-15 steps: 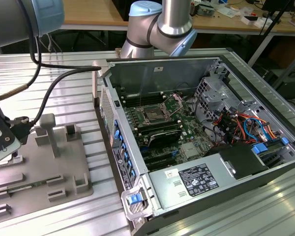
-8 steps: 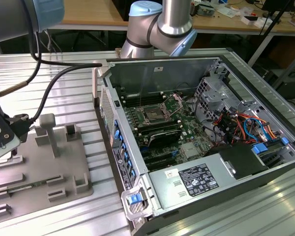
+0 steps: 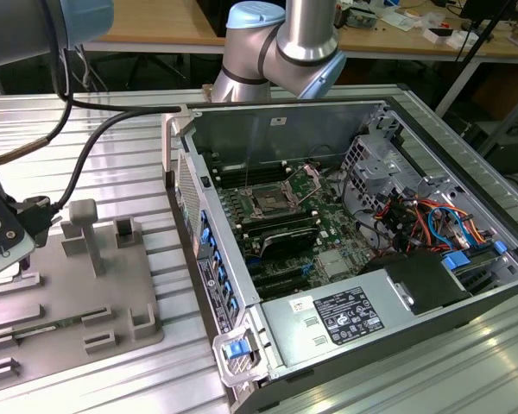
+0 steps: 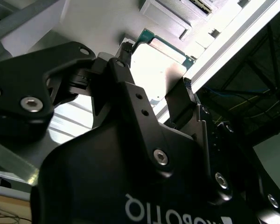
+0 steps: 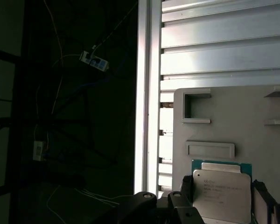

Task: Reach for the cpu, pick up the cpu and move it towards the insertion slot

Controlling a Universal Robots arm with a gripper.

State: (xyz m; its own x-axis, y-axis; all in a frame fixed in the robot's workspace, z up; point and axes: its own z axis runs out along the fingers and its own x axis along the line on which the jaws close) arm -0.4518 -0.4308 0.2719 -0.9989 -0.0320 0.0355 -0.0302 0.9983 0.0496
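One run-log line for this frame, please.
phase: pickup | claw: straddling silvery square cpu chip | over: grey fixture plate | lift: cannot tell | silver-framed motherboard socket: apart, inside case

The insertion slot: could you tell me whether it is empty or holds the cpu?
Empty: the insertion slot shows a bare dark centre; the cpu is at the grey tray.

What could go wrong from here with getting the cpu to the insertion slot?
1. The cpu at the end effector sits close to the table's edge rail; a slip could send it off the table.
2. The insertion slot lies deep inside the case, so the arm's black cable might catch its wall.
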